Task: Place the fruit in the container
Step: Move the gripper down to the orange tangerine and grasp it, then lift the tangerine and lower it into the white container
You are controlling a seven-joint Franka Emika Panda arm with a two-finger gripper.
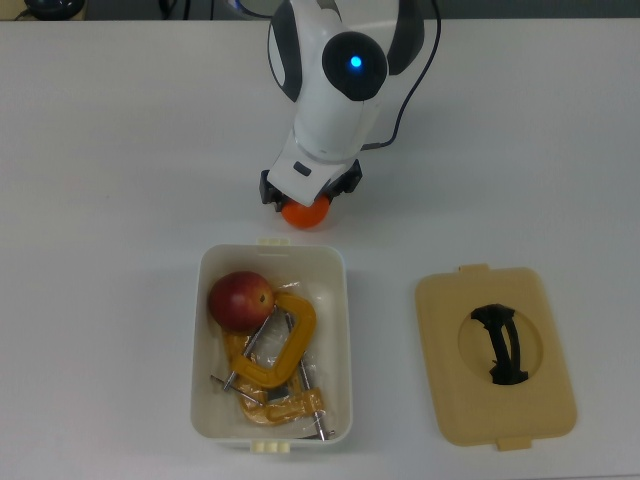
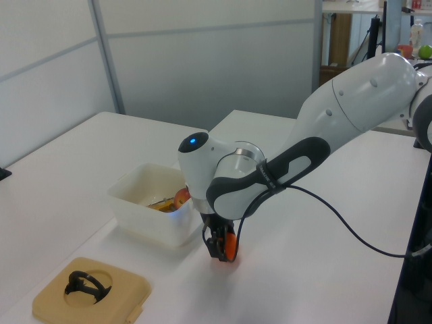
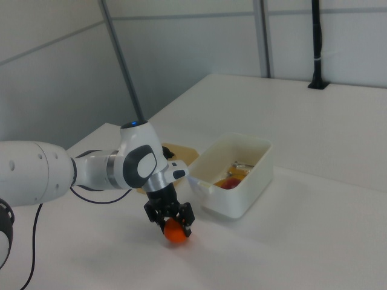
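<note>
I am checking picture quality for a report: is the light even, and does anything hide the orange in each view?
Top view: even, soft light on the table; the arm covers most of the orange. Left view: the pincer hides part of the orange. Right view: the orange shows clearly under the pincer, with a faint shadow below.
</note>
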